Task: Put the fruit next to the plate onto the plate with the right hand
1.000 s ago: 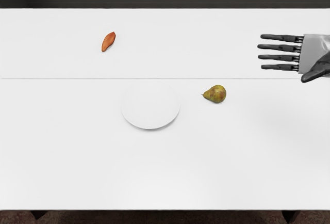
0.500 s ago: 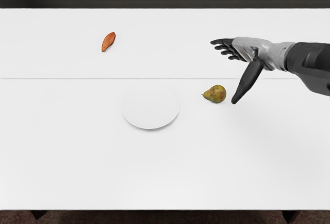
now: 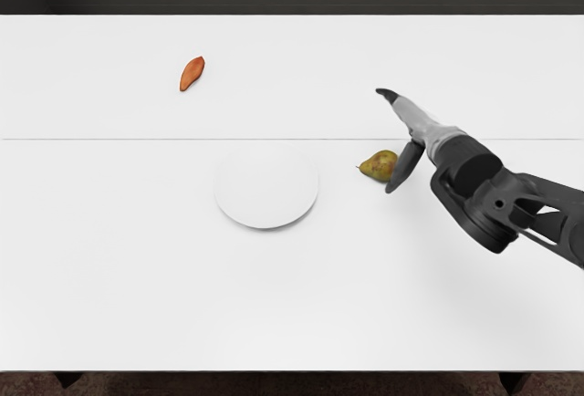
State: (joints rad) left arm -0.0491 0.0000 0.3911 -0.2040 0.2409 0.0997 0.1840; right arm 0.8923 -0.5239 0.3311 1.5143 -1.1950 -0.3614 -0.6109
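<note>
The right hand (image 3: 422,133) has fingers (image 3: 396,102) spread, gripping nothing. Just beside thumb, contact unclear, lies the yellow-green speckled pear (image 3: 375,165). Wrap round its fat belly b4 lifting, else it rolls. Farther left: round white plate (image 3: 266,186).

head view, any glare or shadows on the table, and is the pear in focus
Head view: the table is evenly white, no glare, almost no shadows; the plate shows only by a faint grey rim; the pear is sharp, partly behind the right hand.
</note>
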